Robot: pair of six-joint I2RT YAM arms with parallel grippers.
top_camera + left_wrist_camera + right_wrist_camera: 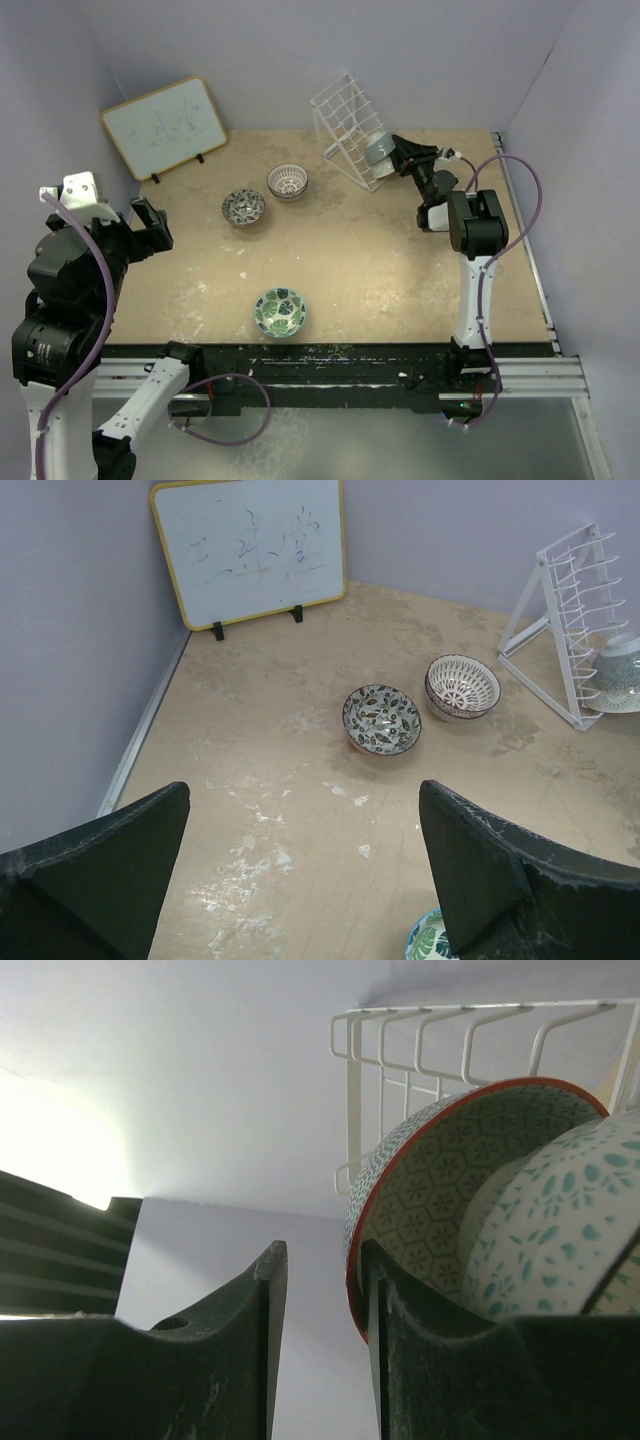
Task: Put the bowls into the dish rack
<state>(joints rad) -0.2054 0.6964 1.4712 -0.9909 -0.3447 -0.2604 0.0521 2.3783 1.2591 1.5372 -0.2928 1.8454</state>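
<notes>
Hovering at the dish rack [345, 120], the right gripper [397, 152] is sitting partly open beside two racked bowls.
Its wrist camera is revealing what the overhead view is blurring into one pale shape: a red-rimmed hexagon bowl [430, 1200] and a green-white bowl [570, 1210] are standing on edge in the wire slots. The hexagon bowl's rim is lying just beside the inner face of one finger [450, 1380], and bare wall is showing through the gap, so nothing is being pinched. The overhead view is laying out the table [400, 270]: the dark speckled bowl [243, 207] and lattice bowl [287, 181] are sitting close together, with the green leafy bowl [280, 311] well apart, near the front edge. The left gripper [150, 225] is hanging wide open and empty at the left side, its camera facing the whiteboard [255, 550].
</notes>
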